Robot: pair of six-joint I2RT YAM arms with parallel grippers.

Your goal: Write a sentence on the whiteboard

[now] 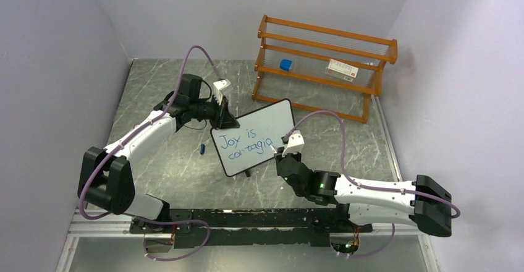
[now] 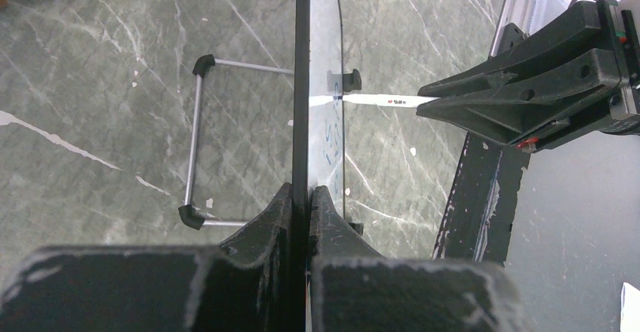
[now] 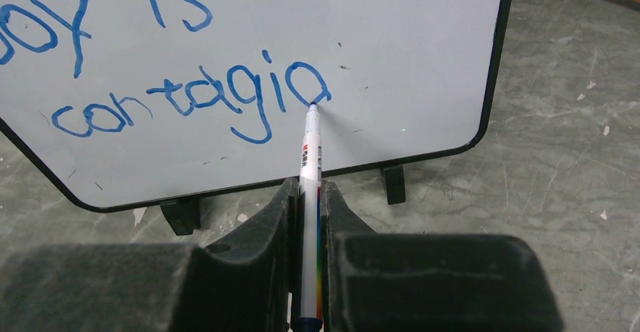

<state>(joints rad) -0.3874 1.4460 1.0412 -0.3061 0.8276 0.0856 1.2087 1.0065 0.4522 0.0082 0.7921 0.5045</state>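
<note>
**Left gripper steadies the board, right gripper writes: two letters to go**

Your left gripper (image 2: 302, 196) is closed on the top edge of the whiteboard (image 1: 275, 112). The board stands tilted near the middle of the table (image 1: 154, 86), in front of the rack (image 1: 321, 68) by the far right corner. Don't loosen that clamp, because the board rests on small feet and would likely slide under pen pressure. A small blue piece (image 1: 202, 148), probably the cap, lies on the table just left of the board; leave it.

The sentence (image 3: 189, 94) reads "Joy is" above "contagio", so "us" is left. Your right gripper (image 3: 308, 192) is clamped on the marker (image 3: 310, 151), whose tip touches the board at the foot of the last "o". Lift off cleanly, step right by one letter's gap, and press lightly. There is room before the right frame, but match the letter size so both letters fit on the line.
</note>
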